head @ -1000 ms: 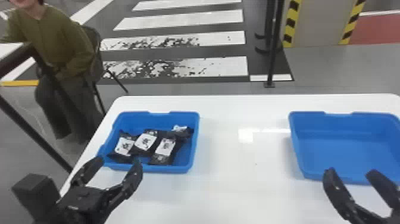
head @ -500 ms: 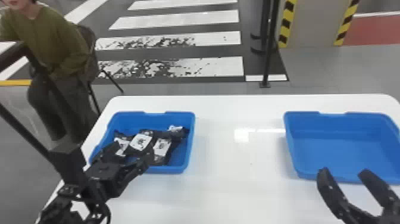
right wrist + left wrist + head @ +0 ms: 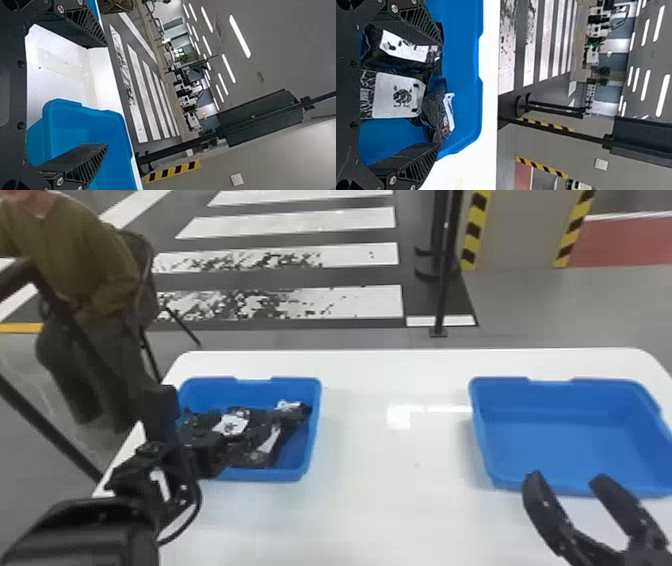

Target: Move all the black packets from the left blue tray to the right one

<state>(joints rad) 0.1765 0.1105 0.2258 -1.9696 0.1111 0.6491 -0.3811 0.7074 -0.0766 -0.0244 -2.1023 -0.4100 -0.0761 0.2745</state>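
At least three packets (image 3: pixel 232 425) in left tray (image 3: pixel 270 475), bunched up with white labels showing. One packet (image 3: pixel 295 408) sits toward the tray's far right corner in head view, tilted. Left hand (image 3: pixel 202 447) is at the tray's near left part, open: in left wrist view its fingers (image 3: pixel 421 162) are spread, packets visible between them. Can't tell if either finger touches a packet. Right hand (image 3: pixel 567 477) also open, fingertips apart by the near wall of right tray (image 3: pixel 560 395). Both trays are on the white surface (image 3: pixel 370 500), well apart.
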